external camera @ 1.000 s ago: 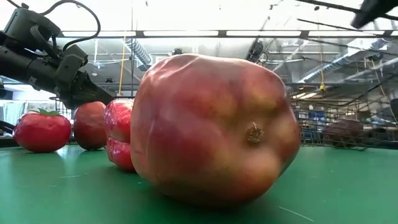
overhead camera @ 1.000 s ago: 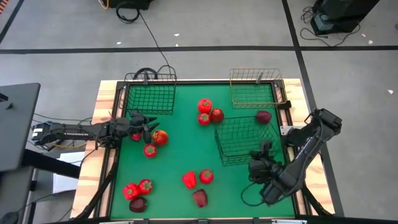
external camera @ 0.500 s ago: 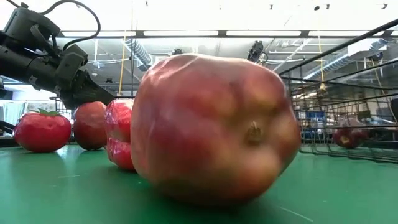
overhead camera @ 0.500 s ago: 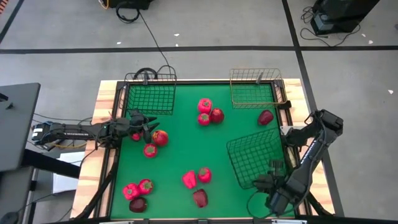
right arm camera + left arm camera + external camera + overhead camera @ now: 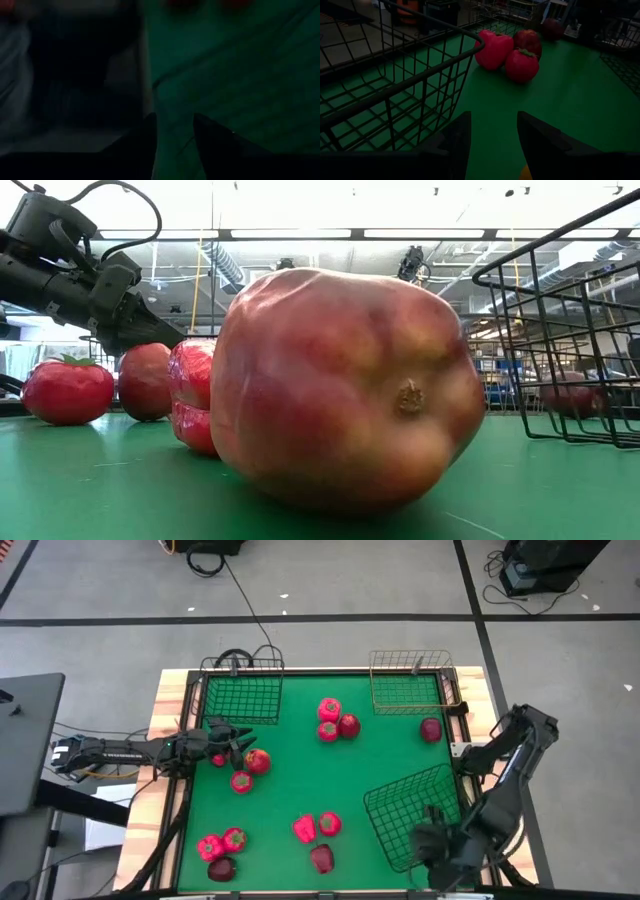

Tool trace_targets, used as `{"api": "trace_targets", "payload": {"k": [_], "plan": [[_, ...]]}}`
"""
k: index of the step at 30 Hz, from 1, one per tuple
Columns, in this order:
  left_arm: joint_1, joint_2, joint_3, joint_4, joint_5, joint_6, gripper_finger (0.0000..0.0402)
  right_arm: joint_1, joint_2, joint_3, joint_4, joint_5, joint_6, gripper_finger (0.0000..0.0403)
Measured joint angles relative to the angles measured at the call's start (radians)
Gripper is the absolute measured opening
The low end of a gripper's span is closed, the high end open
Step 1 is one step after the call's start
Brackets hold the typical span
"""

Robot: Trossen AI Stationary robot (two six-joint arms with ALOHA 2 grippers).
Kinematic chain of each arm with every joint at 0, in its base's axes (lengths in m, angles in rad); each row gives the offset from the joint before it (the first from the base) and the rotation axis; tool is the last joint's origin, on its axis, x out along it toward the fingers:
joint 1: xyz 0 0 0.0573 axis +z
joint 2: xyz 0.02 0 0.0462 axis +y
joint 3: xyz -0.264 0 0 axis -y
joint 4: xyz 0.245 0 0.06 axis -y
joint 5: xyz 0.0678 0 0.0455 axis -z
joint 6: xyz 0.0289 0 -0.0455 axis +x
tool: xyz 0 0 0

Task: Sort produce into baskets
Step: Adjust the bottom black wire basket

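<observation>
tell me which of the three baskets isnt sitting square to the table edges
The black wire basket at the near right, by the right gripper. It sits skewed, while the other black basket and the gold basket line up with the far edge.

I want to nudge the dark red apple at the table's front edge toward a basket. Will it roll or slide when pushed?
The dark red apple looks rounded with a narrow contact patch on the green table, so it would probably roll, not slide. Its lumpy, uneven outline suggests a wobbly, curving path. The skin looks smooth and slightly glossy, so fingers might slip unless they close around its widest part.
</observation>
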Motion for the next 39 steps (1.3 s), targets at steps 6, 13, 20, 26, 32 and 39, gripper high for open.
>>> {"api": "trace_targets", "payload": {"k": [6,13,20,26,32,39], "plan": [[0.0,0.0,0.0,0.0,0.0,-0.006,0.0166,-0.131,-0.014,-0.027,-0.105,0.34,0.05,0.011],[0.0,0.0,0.0,0.0,0.0,-0.002,0.0166,-0.354,0.063,-0.078,0.116,0.165,-0.157,0.0053],[0.0,0.0,0.0,-0.023,0.0,0.0,0.0166,-0.438,0.138,-0.078,0.179,-0.082,-0.215,0.0009],[0.0,0.01,0.0,-0.026,0.0,0.004,0.0166,-0.394,0.178,-0.076,0.178,-0.225,-0.166,0.0016],[0.0,0.013,0.0,-0.027,0.0,0.003,0.0166,-0.298,0.161,-0.072,0.179,-0.284,-0.089,0.001],[0.0,0.013,0.0,-0.026,0.0,-0.004,0.0166,-0.162,0.164,-0.08,0.071,-0.456,0.08,0.001]]}}
